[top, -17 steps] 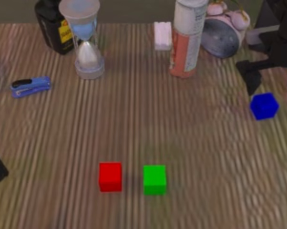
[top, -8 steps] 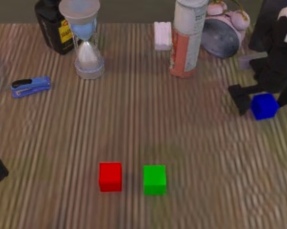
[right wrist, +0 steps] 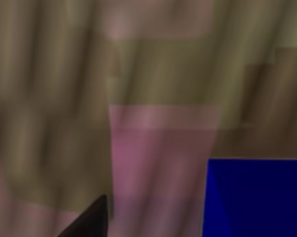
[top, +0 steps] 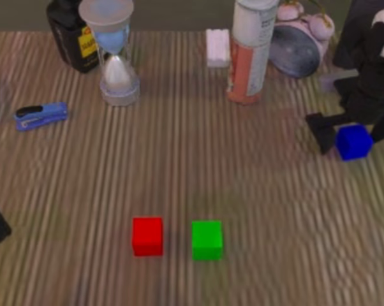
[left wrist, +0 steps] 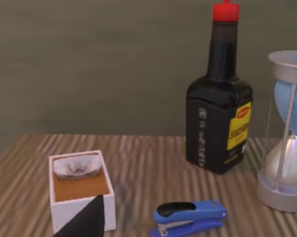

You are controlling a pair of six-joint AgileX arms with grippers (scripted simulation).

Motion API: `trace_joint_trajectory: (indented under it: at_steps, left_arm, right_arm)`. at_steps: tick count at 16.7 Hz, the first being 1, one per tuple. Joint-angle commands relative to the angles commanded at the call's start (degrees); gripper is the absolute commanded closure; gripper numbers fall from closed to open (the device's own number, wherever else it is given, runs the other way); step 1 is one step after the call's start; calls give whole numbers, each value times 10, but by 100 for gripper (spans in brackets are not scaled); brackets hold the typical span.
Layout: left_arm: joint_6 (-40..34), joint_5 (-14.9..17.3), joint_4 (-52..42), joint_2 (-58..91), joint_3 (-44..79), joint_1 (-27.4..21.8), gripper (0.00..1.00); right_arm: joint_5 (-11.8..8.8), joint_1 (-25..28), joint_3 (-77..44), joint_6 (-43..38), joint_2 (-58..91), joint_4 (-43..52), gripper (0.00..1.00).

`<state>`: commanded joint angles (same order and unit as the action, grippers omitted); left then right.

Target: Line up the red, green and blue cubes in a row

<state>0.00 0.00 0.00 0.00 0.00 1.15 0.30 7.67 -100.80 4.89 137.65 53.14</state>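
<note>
— What's the right tool (top: 353, 135) up to, there at the right edge?

— Its dark fingers stand spread wide, one on either side of the blue cube (top: 353, 141), not closed on it. The cube is matte, sharp-edged, deep blue.

— And the others?

— The red cube (top: 147, 236) and green cube (top: 206, 240) sit side by side near the front, well apart from the blue one, on the ridged wooden surface (top: 243, 178).

— The left tool?

— Parked at the left edge; can't tell.
</note>
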Motion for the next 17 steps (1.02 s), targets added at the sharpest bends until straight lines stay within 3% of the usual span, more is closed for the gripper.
trace_joint_trajectory:
  at_steps: [9,17]
  left_arm:
    - [0,0,0,0,0,0,0]
    - [0,0,0,0,0,0,0]
  right_arm:
    - [0,0,0,0,0,0,98]
    - [0,0,0,0,0,0,100]
